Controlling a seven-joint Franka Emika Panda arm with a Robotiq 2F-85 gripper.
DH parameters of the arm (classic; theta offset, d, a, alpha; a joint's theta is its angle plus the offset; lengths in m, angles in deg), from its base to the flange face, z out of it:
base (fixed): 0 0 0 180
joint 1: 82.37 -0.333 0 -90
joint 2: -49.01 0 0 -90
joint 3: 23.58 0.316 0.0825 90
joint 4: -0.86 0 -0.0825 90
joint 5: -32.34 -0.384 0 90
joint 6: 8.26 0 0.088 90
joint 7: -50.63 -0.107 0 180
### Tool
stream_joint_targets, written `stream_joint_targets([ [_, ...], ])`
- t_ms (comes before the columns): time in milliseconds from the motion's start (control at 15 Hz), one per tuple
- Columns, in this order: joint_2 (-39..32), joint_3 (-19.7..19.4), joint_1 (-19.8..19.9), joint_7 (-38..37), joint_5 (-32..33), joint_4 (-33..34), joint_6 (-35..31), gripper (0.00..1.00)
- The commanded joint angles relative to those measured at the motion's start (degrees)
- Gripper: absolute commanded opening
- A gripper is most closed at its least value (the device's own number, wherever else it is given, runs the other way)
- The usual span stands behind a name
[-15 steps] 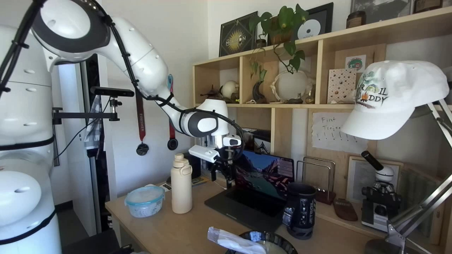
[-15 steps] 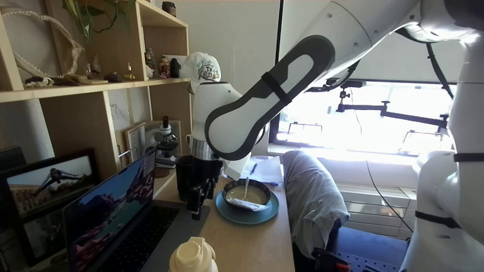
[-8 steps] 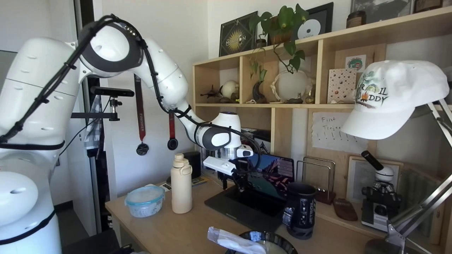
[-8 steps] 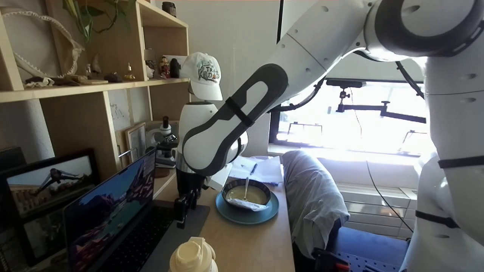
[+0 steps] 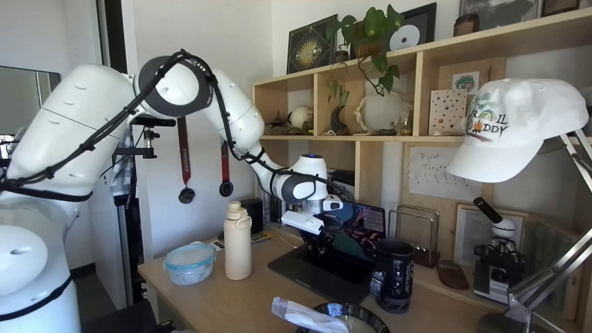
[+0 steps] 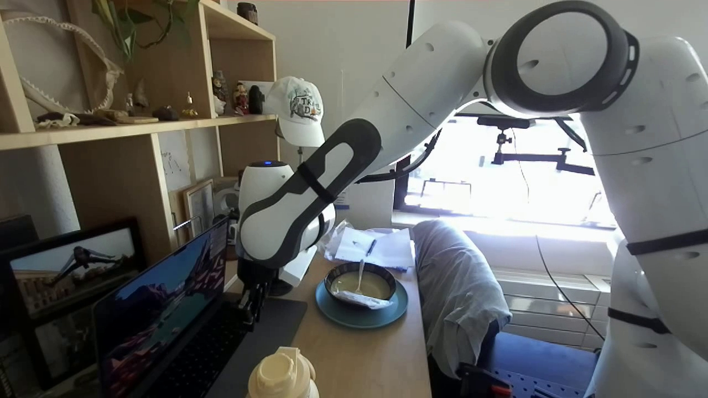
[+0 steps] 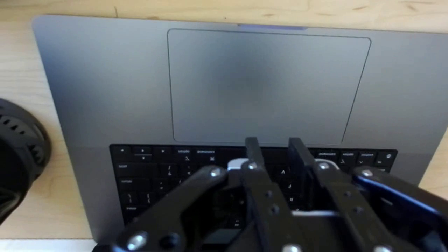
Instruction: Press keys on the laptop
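Note:
The laptop (image 5: 314,282) lies unfolded on the wooden desk, its lit screen (image 6: 166,298) upright behind the keyboard. In the wrist view rows of black keys (image 7: 136,171) run below the large trackpad (image 7: 262,87), with their letters upside down. My gripper (image 7: 274,142) points down over the keyboard's middle. A narrow gap separates its two fingers (image 7: 252,148), and some lettered keys show through it; nothing is held. Other keys are hidden behind the gripper's links. In both exterior views the fingertips hang low over the keyboard; whether they touch it I cannot tell.
A black mug-like container (image 5: 395,277) stands close to the laptop's side. Near its opposite side are a cream bottle (image 5: 238,249) and a lidded tub (image 5: 189,266). A dark bowl sits on a blue plate (image 6: 357,320). Shelves (image 5: 337,138) rise behind the screen.
The arm has reached forward and down, bringing the gripper from near the laptop's edge to over the keyboard. Its fingers have drawn closer together. Objects on the desk have stayed put.

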Motion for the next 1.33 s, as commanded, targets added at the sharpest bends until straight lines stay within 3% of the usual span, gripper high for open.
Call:
stream_joint_targets([
  [0,-3.13,0.19,1.37,0.04,1.56,3.68,-1.41,0.0],
  [600,-9.06,-0.82,2.75,-1.25,3.76,8.04,-11.42,0.0],
  [1267,-13.78,-4.04,1.4,-4.95,7.91,10.05,-24.41,0.0],
])
